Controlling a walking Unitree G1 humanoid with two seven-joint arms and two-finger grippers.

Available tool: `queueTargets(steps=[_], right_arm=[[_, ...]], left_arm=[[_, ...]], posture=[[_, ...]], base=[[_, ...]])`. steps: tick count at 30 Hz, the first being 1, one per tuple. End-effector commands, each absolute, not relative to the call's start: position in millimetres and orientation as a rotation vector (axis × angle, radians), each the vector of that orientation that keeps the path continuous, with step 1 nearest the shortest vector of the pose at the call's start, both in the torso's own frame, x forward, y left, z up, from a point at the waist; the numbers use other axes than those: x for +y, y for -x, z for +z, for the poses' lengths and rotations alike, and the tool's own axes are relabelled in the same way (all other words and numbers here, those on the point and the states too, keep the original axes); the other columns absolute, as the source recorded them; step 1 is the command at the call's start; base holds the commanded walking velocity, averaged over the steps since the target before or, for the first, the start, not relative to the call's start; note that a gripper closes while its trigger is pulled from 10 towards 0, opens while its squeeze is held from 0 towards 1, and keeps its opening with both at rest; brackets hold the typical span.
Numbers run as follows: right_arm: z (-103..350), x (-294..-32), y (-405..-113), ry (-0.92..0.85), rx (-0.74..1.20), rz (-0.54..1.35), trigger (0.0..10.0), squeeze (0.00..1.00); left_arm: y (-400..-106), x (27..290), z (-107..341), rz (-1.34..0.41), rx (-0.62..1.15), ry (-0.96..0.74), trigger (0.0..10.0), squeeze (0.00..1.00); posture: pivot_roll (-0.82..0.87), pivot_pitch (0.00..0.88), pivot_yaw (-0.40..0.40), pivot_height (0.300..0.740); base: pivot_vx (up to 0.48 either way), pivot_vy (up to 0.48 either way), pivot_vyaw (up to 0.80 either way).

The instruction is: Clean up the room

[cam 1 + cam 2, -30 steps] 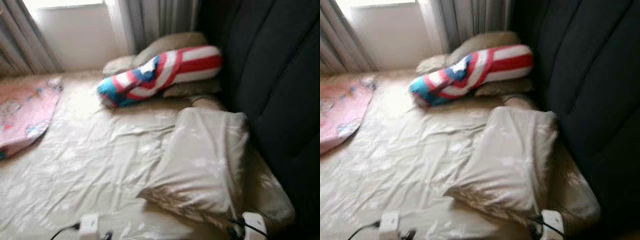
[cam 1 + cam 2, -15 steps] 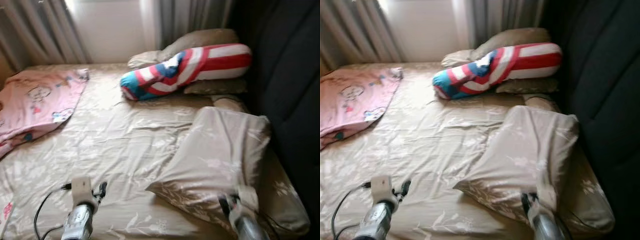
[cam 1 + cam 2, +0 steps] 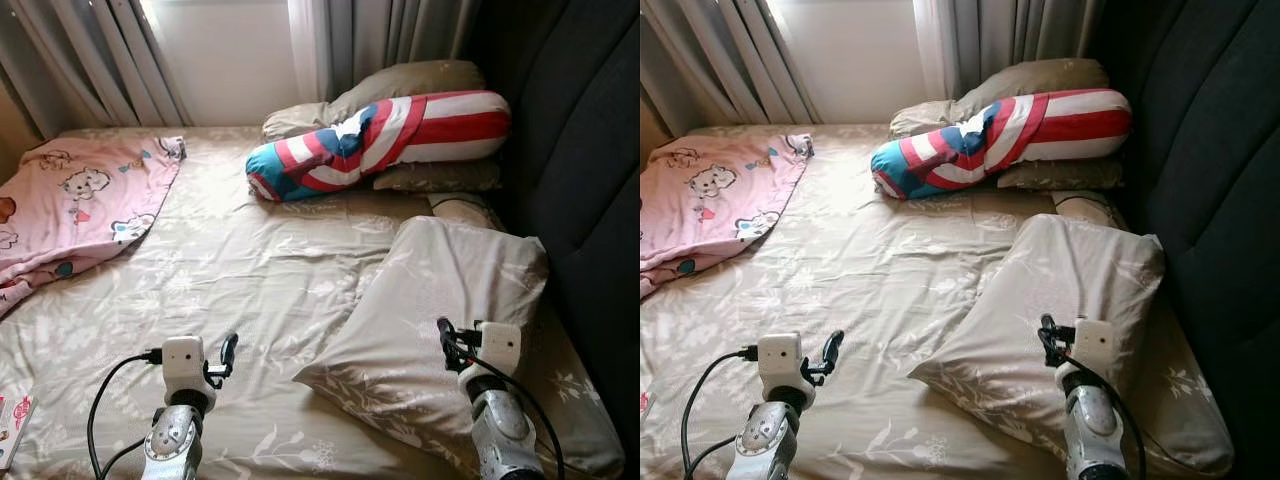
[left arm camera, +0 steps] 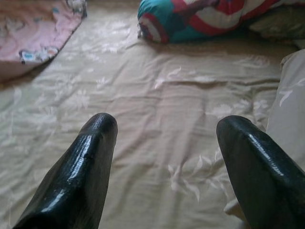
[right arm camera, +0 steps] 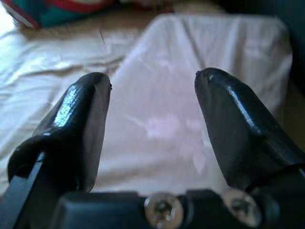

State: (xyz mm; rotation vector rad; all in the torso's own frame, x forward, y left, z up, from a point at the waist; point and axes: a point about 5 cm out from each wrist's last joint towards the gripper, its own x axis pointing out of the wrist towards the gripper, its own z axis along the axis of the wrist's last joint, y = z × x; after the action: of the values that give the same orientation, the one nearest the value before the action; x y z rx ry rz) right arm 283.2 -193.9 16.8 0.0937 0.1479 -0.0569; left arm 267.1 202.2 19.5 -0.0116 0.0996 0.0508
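Across the whole foreground spreads a bed point(image 3: 250, 290) under a beige sheet printed with pale leaf sprigs, its cloth creased in long shallow folds. Along the robot's right rises a dark padded headboard point(image 3: 590, 150) with stitched vertical channels. Grey pleated curtains point(image 3: 360, 40) hang at the far end beside a bright wall. A pink blanket point(image 3: 80, 200), soft and rumpled with cartoon cat prints, lies on the far left part of the bed. A flat rectangular pillow point(image 3: 440, 310) in the same leaf-print fabric leans near the headboard, one corner turned toward the middle of the bed. Farther back, a plump cylindrical bolster point(image 3: 380, 140) striped red, white and blue rests against two squashed beige cushions point(image 3: 400, 85). The right gripper point(image 5: 152, 95) hovers over the leaf-print pillow, its glossy black jaws spread apart with nothing between them. The left gripper point(image 4: 164, 143) hangs above bare sheet, jaws likewise spread wide and empty. A black cable point(image 3: 105, 390) loops from the left wrist.
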Motion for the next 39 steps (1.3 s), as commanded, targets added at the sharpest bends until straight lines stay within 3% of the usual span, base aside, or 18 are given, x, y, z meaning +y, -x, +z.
queueTargets(steps=[1,11,19,26,39], right_arm=[[15.1,-191.5,-279.2,-0.084,0.140,-0.050,10.0,0.00],[5.8,-195.1,-269.8,-0.063,0.188,-0.071,10.0,0.00],[9.1,-203.8,-272.3,-0.061,0.182,-0.101,10.0,0.00],[8.6,-200.0,-277.2,-0.057,0.217,-0.081,10.0,0.00],[10.0,-202.2,-278.3,-0.066,0.214,-0.092,10.0,0.00]], left_arm=[[-263.5,203.7,20.1,0.046,0.090,-0.001,10.0,0.00],[-265.0,206.0,21.8,0.052,0.099,0.002,10.0,0.00],[-268.8,216.3,26.2,0.078,0.099,-0.004,10.0,0.00],[-271.8,213.8,26.6,0.036,0.114,-0.026,10.0,0.00],[-273.8,213.5,27.9,0.049,0.111,-0.008,10.0,0.00]], posture=[[-0.11,0.000,0.029,0.740],[-0.12,0.000,0.042,0.700],[-0.11,0.000,0.037,0.700],[-0.10,0.000,0.036,0.676],[-0.10,0.000,0.022,0.676]], base=[[0.000,0.000,0.00],[0.000,0.000,0.00],[0.000,0.000,0.00],[0.000,0.000,0.00],[0.000,0.000,0.00]])
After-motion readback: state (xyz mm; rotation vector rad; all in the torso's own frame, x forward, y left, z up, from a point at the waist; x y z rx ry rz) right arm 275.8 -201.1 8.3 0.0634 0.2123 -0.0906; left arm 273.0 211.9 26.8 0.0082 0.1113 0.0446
